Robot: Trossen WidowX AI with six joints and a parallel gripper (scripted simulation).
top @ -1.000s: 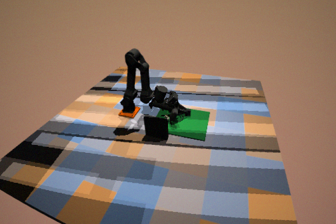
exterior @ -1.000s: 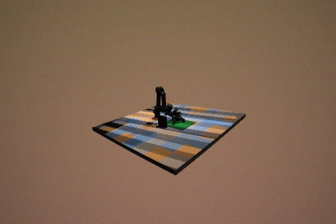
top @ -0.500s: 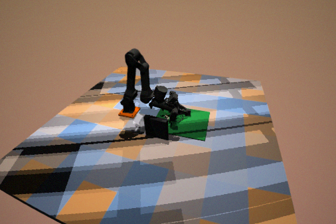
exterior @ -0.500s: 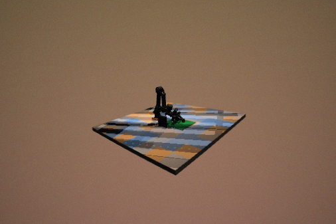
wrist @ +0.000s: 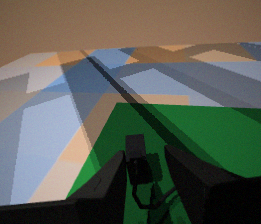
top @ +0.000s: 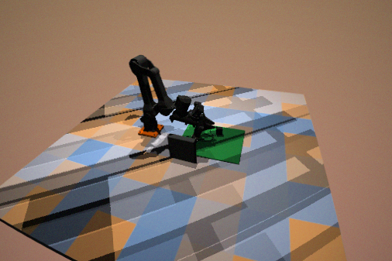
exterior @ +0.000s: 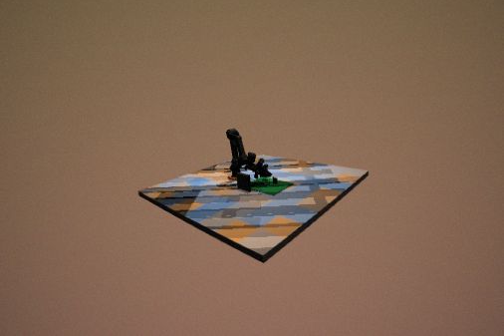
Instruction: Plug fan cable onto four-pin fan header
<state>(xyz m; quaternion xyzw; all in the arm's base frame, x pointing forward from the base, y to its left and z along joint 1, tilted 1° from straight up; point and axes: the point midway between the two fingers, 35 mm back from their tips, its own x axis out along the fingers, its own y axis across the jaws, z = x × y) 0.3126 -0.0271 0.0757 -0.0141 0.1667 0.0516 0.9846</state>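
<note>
The plug (wrist: 136, 149) seemingly sits beyond the open gripper (top: 206, 129) (exterior: 262, 174) (wrist: 144, 153).

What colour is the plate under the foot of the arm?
Orange; the base plate shows best in the top view.

The big flat table top (top: 263, 187) (exterior: 249, 210) (wrist: 46, 130) has blue, orange and gray patches, with a plain brown background (top: 232, 5) (exterior: 249, 31) (wrist: 116, 20) behind it.
</note>
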